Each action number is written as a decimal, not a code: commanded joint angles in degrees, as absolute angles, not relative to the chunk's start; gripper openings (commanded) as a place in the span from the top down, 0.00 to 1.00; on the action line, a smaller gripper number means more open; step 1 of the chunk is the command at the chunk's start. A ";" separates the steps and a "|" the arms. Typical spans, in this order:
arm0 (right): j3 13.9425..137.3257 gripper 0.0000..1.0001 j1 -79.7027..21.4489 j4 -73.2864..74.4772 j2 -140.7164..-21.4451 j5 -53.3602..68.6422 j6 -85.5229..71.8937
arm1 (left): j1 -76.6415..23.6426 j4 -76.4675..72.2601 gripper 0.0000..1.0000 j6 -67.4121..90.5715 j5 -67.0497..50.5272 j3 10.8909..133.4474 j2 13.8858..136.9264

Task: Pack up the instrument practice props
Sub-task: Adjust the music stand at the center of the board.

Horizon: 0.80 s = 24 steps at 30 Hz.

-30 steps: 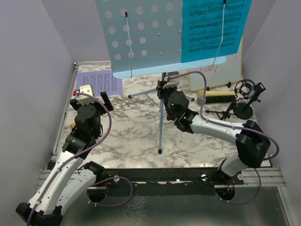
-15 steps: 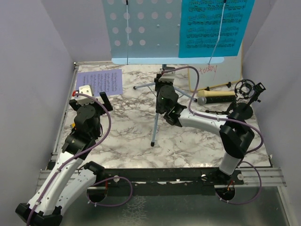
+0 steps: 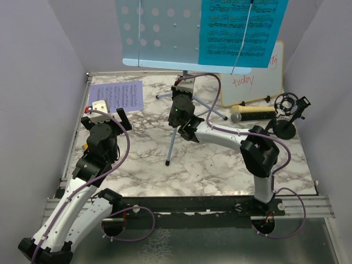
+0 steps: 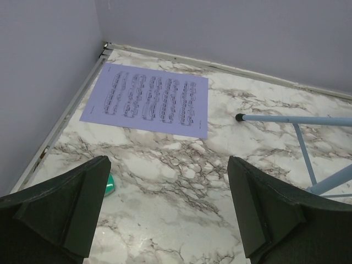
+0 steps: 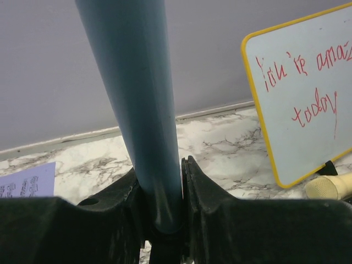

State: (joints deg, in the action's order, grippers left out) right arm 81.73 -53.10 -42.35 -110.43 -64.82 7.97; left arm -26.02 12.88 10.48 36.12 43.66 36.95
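The rack (image 3: pixel 159 33) stands mid-back on the counter (image 3: pixel 220 165). Its pole (image 5: pixel 132 99) is close to upright, long axis rising toward the top camera. The perforated desk faces the near edge and carries the cyan sheet (image 3: pixel 242 30) on its right half. One leg (image 3: pixel 171 144) slants toward the near side.

The right arm reaches left and back with a bent elbow. The right tool (image 5: pixel 162 187) pinches the pole low down, a jaw on either side.

The left arm is folded at the left. The left tool (image 4: pixel 169 176) is spread wide above the counter, near the printed sheet (image 4: pixel 148 99) lying flat in the back-left corner.

Since a second ago, rack and right arm have shifted left, uncovering more of the whiteboard (image 3: pixel 253 77). The left arm is unchanged.
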 commanded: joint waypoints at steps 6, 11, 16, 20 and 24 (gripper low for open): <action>82.78 0.61 -55.63 -42.66 -110.23 -65.95 0.70 | -26.44 11.24 0.05 10.24 34.81 43.07 36.40; 79.34 0.42 -55.63 -33.01 -105.42 -58.62 -7.86 | -26.45 10.18 0.05 10.20 30.89 42.67 36.86; 71.96 0.31 -55.63 -32.21 -99.30 -53.60 -10.23 | -26.45 8.84 0.05 9.98 25.97 42.11 37.46; 64.86 0.23 -55.63 -32.19 -93.60 -48.99 -10.37 | -26.45 6.92 0.05 9.29 20.00 41.24 37.70; 58.46 0.18 -55.63 -30.98 -87.02 -42.10 -9.80 | -26.43 4.66 0.05 8.58 12.43 40.00 38.97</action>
State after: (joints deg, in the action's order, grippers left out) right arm 63.16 -55.18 -33.10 -92.62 -50.30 -8.78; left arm -26.24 8.32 9.89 22.81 41.45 37.80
